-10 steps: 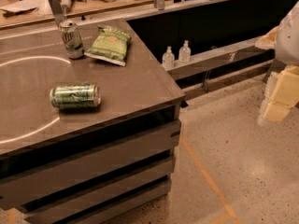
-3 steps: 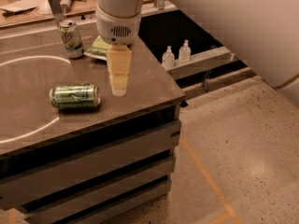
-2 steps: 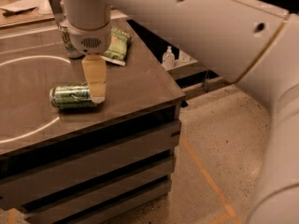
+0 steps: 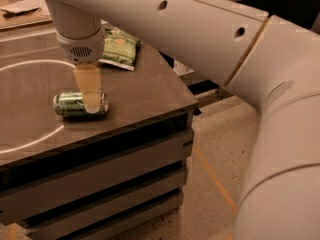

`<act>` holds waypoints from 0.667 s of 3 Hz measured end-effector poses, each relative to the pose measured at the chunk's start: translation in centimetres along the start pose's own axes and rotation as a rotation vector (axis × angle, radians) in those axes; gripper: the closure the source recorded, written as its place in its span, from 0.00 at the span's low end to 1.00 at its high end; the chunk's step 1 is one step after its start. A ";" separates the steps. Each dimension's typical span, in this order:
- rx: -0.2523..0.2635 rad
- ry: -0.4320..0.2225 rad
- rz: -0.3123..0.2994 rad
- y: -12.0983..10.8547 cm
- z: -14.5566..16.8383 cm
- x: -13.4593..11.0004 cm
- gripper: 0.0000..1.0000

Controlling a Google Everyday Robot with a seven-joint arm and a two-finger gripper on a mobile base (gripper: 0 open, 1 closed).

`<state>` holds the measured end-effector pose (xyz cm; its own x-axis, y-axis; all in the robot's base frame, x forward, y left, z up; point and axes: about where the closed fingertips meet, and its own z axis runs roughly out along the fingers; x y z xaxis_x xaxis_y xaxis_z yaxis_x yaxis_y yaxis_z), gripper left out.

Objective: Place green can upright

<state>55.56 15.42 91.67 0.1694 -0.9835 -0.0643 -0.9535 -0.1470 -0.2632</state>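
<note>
Nearest, the robot's pale arm (image 4: 280,149) fills the lower right and runs out of the picture at the bottom and right edges, hiding much of the speckled floor (image 4: 215,144); an orange line (image 4: 216,181) crosses the bare part of that floor beside the table; the table (image 4: 150,96) shows a slatted front (image 4: 100,184) with dark gaps between the boards, its left side cut off by the picture edge; on its dark top a thin white curve (image 4: 31,63) sweeps round and leaves the view at the left; the green can (image 4: 69,104) lies on its side inside that curve, near the front edge, with open tabletop to its left, behind it and out to the right corner; its pale markings cannot be read as words; the gripper (image 4: 91,104) points straight down from a round wrist housing (image 4: 80,39) and its pale tip covers part of the right half of the can (whether it is open, closed or gripping I cannot tell); farther back a light-green snack bag (image 4: 120,46) lies flat near the right edge, its print illegible and its left part hidden behind the wrist; at the far top left a bench (image 4: 20,9) with papers is only partly visible.
</note>
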 end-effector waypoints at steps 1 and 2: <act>-0.026 -0.035 -0.032 0.0 0.6 -1.6 0.00; -0.078 -0.048 -0.094 -0.1 2.4 -5.6 0.00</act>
<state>55.33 21.24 89.71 0.2689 -0.9590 -0.0895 -0.9489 -0.2479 -0.1951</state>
